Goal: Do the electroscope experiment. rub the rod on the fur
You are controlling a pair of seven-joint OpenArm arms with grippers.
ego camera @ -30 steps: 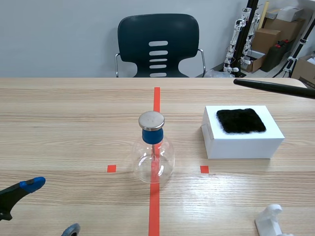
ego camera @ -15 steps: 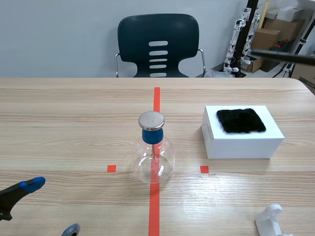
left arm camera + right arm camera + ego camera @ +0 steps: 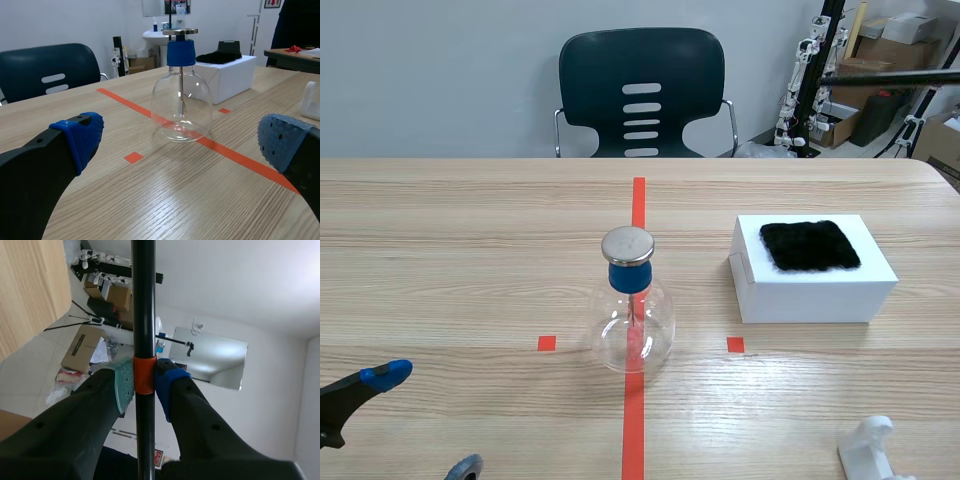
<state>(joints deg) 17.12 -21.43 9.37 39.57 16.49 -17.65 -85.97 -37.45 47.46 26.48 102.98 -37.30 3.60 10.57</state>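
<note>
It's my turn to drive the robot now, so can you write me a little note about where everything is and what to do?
Left gripper: open, low over the table's near edge, holding nothing.
Right gripper: shut on the black rod at its orange band, with the rod high in the air and touching nothing.
The fur lies on top of the white box, to the right of the electroscope flask.
Done: the rod is picked up.
Left to do: bring the rod down and rub it on the fur.
</note>
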